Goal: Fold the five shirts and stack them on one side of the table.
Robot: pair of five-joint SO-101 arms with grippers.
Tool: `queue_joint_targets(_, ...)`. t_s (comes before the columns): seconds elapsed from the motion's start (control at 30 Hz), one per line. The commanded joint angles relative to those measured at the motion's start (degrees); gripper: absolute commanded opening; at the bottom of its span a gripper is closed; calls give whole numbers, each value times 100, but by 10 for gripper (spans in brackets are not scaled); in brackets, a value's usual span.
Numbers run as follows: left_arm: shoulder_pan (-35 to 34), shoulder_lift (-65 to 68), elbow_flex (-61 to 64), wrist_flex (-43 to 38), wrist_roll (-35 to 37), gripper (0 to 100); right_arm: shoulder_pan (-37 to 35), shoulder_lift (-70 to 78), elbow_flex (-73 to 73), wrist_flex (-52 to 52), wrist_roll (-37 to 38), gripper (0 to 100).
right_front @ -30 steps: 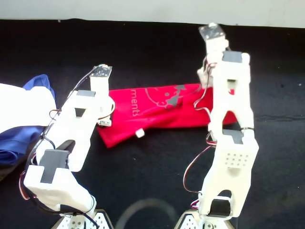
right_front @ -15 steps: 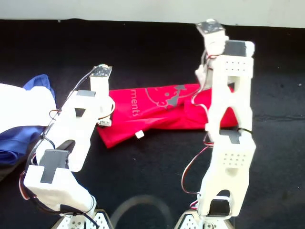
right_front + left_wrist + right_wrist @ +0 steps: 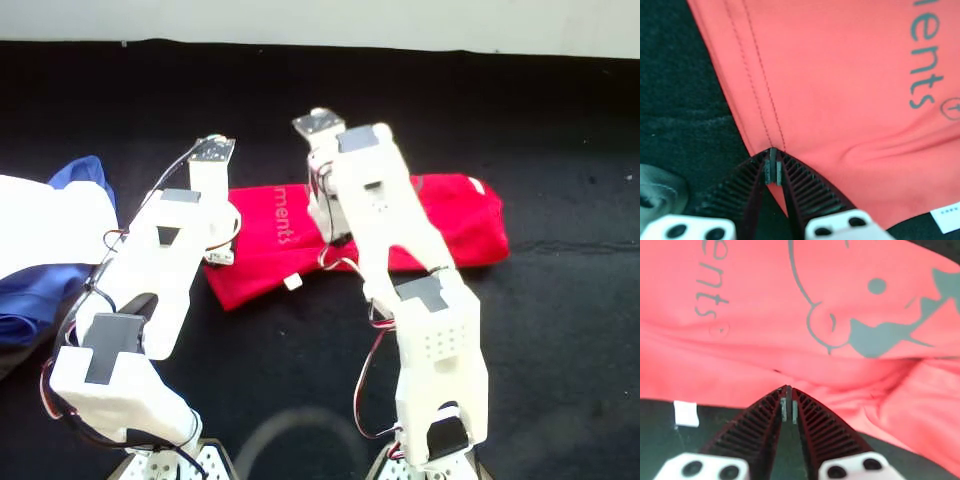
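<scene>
A red shirt (image 3: 455,220) with grey print lies folded into a long strip across the middle of the black table. My left gripper (image 3: 224,203) sits at its left end. In the left wrist view the left gripper (image 3: 772,169) is shut on the stitched hem corner of the red shirt (image 3: 840,75). My right gripper (image 3: 322,215) hangs over the strip's middle. In the right wrist view the right gripper (image 3: 788,407) is shut with nothing in it, its tips at the near edge of the red shirt (image 3: 765,355), below the printed face.
A heap of other shirts lies at the table's left edge, a white shirt (image 3: 45,225) over a blue shirt (image 3: 35,295). A small white tag (image 3: 292,282) sticks out at the red shirt's near edge. Bare black table lies to the right and front.
My right arm has swung left from the shirt's right end to its middle, leaving the right end lying flat and uncovered. The left arm has kept still.
</scene>
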Motion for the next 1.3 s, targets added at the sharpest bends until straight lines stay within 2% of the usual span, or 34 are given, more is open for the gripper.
queue_joint_targets(0.0,-92,57,-57,-26,53,10,4,-75,444,-585,-62,6)
queue_joint_targets(0.1,-92,57,-57,-26,53,10,-66,-84,778,-637,-62,6)
queue_joint_targets(0.37,-92,57,-57,-26,53,10,-92,-822,954,84,-26,6)
queue_joint_targets(0.6,-110,-40,-215,167,26,10,-207,-1033,1077,-664,-70,6)
queue_joint_targets(0.8,-673,-400,-1323,1231,44,10,-576,-866,1930,-1209,-70,6)
queue_joint_targets(1.0,-1297,-426,-1640,1345,44,13,-1103,-875,2571,-1253,-70,6)
queue_joint_targets(1.13,-1349,-418,-1587,1354,44,13,-963,-945,2387,-1218,-70,6)
queue_joint_targets(1.27,-1174,-418,-1508,1354,53,14,-637,-1675,2202,-1086,-70,6)
